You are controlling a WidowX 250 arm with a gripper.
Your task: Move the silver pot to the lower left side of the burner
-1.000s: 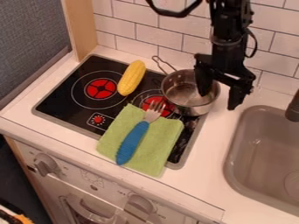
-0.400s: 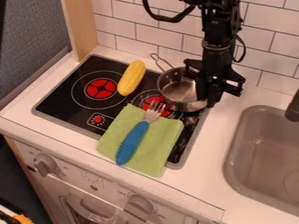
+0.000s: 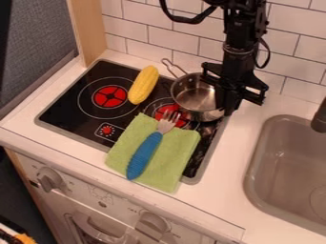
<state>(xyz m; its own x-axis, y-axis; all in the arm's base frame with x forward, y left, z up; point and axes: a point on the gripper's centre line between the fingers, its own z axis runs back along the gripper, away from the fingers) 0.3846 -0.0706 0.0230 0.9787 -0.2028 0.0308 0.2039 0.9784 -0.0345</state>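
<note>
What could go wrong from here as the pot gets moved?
The gripper holds the silver pot by one side of its rim, so the pot could swivel or tip. The fork's tines point up close to the pot and might get shoved. The green cloth overlaps the stove and could bunch up if the pot slides into it.

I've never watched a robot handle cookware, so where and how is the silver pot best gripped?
I'd grip the pot by its right rim, coming from above, one finger inside and one outside. Its open top and thin, upright side suit that pinch; the slim handle points back toward the tiles. The hand is at that rim.
</note>
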